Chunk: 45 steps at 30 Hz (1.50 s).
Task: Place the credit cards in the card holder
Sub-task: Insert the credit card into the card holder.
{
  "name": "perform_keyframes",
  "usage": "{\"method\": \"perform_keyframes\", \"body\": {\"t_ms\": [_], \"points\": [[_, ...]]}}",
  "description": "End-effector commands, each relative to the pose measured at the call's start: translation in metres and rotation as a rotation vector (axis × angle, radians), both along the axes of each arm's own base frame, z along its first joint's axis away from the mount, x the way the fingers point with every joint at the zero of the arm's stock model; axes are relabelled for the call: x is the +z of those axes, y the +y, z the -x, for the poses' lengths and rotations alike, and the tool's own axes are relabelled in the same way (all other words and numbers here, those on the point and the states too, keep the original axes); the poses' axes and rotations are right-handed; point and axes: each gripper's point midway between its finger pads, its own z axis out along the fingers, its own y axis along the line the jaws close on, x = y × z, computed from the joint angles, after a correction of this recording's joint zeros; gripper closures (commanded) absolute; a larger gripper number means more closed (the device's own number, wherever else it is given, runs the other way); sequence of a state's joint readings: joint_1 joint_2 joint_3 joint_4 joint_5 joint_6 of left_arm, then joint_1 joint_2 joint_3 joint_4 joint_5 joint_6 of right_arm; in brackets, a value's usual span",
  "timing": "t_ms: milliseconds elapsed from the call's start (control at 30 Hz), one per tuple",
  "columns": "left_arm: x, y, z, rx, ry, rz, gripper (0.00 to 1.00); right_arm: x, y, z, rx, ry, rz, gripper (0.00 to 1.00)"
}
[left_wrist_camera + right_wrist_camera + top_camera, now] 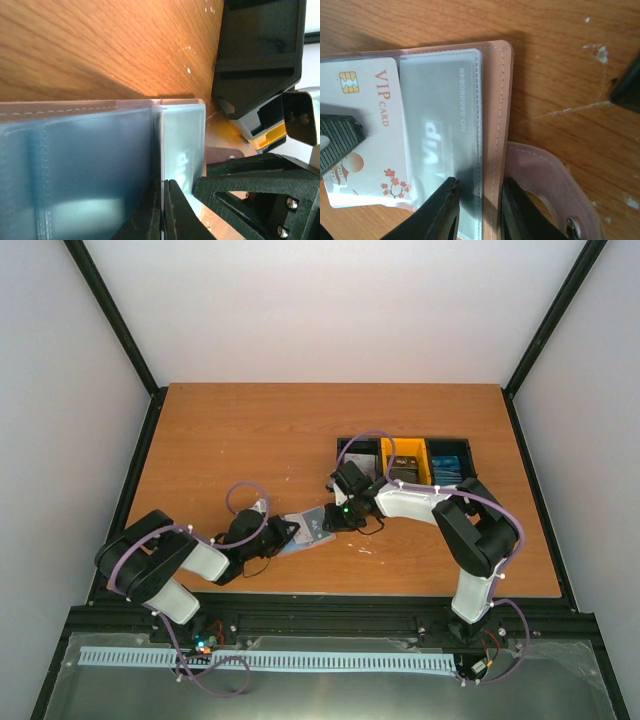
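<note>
The card holder (312, 528) lies open on the table between both arms, tan-pink outside (495, 115), pale blue inside (90, 165). My left gripper (163, 192) is shut on a white-and-red credit card (370, 130) marked VIP. It sticks partly out of a slot, and a grey card (442, 135) sits inside the clear slot beside it. My right gripper (480, 187) stands narrowly open. One fingertip rests over the clear slot, the other at the tan edge beside the strap (545, 175). More cards lie in the bins: dark grey (404, 474) and blue (446, 468).
A row of black and yellow bins (383, 452) stands behind the right gripper, right of centre. The left gripper's ribbed finger (337, 140) shows at the left of the right wrist view. The right gripper's body (260, 195) crowds the holder's right side.
</note>
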<state>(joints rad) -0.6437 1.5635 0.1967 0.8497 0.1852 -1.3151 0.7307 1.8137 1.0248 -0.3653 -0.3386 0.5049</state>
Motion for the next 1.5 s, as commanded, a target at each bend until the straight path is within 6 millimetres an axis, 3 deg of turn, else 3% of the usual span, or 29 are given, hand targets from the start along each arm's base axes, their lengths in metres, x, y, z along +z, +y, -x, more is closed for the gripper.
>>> {"method": "perform_keyframes", "body": {"t_ms": [0, 300, 833, 1067, 1267, 1467], "points": [[-0.008, 0.014, 0.000, 0.072, 0.016, -0.057, 0.99, -0.028, -0.011, 0.025, 0.010, 0.102, 0.058, 0.76], [-0.006, -0.018, 0.007, -0.046, 0.008, -0.020, 0.99, -0.027, -0.008, 0.024, 0.014, 0.108, 0.047, 0.76], [-0.012, -0.012, 0.022, -0.033, 0.065, 0.006, 0.97, -0.024, -0.004, 0.023, 0.005, 0.108, 0.024, 0.76], [-0.016, -0.015, 0.022, -0.048, 0.099, -0.026, 0.82, -0.024, -0.003, 0.023, 0.007, 0.107, 0.021, 0.76], [-0.018, -0.009, 0.027, -0.016, 0.235, -0.170, 0.53, -0.021, -0.010, 0.017, 0.001, 0.064, 0.064, 0.75], [-0.037, 0.004, 0.041, 0.027, 0.414, -0.286, 0.39, -0.021, -0.009, 0.018, 0.000, 0.065, 0.057, 0.75]]}}
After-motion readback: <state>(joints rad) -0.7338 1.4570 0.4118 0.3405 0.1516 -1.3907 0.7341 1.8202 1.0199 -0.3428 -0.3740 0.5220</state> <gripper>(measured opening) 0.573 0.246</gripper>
